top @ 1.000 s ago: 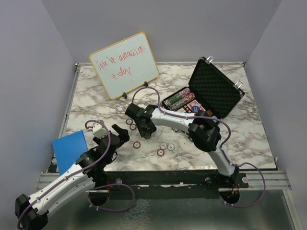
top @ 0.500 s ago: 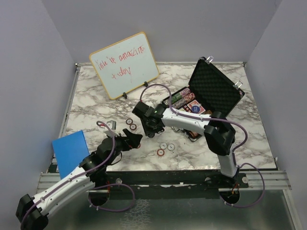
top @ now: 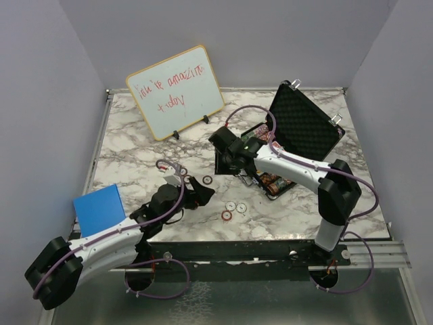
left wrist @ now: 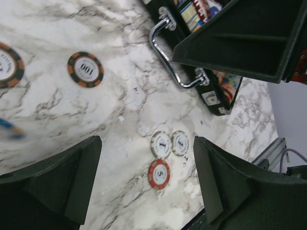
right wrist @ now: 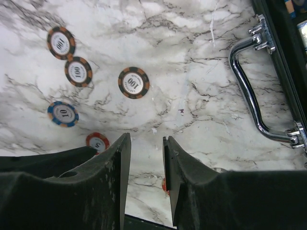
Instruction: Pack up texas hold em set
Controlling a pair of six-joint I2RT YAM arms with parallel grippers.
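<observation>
I am hovering the left hand (left wrist: 146, 143), wide open and empty, over loose chips (left wrist: 159, 173) on the surface (top: 128, 156) near the open case (top: 308, 125), the right hand (right wrist: 146, 139) slightly parted and empty, aiming to straddle one chip squarely before closing.

Plain pale lilac-grey walls (top: 270, 40) close in three sides of a white marble-patterned tabletop with grey veins (top: 135, 162); a wood-framed whiteboard with red writing (top: 176, 91) stands propped towards its far left; the light is even.
</observation>
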